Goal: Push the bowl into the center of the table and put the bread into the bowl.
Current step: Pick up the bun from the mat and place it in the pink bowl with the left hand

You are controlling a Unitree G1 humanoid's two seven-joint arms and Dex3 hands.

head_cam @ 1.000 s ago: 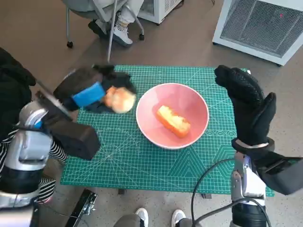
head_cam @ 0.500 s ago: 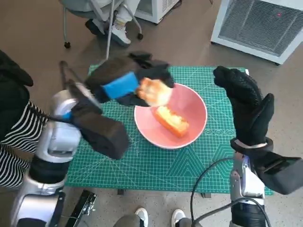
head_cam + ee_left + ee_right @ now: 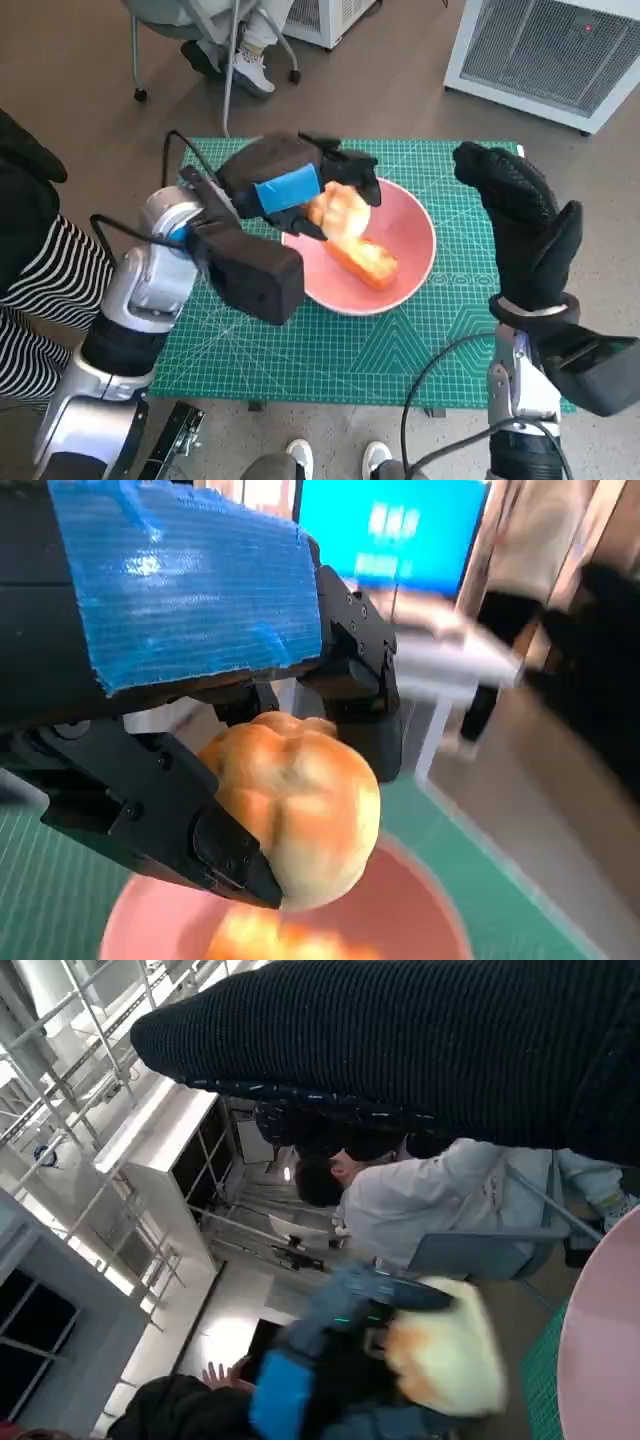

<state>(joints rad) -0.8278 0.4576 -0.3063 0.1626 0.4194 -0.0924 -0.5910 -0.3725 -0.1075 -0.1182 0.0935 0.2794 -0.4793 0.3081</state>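
Green cutting mat [image 3: 300, 350] with a printed grid covers the table, and brown floor lies around it. Beyond the far edge stand the wheeled legs of a chair [image 3: 140, 95] with the feet of a seated person [image 3: 245, 65], and beyond the far right corner a white unit with a grille [image 3: 550, 55]. At the left edge, a person in a striped sleeve [image 3: 45, 290] is close to the table. The right wrist view shows another seated person in a pale jacket [image 3: 440, 1210] and metal shelving [image 3: 90, 1070] behind.

The pink bowl [image 3: 410, 235] sits about in the middle of the mat. One long piece of bread [image 3: 365, 262], orange-brown on the side, lies inside it, on the bottom.

The left hand [image 3: 290, 185] is above the far left rim of the bowl and grasps a round bread roll [image 3: 338, 212]. In the left wrist view the roll [image 3: 300, 805] is pinched between the black fingers [image 3: 170, 825], and it hangs over the bowl [image 3: 410, 920] without touching the piece below.

The right hand [image 3: 520, 225] in the black glove is raised over the right edge of the table. It holds nothing, and its fingers are stretched out.
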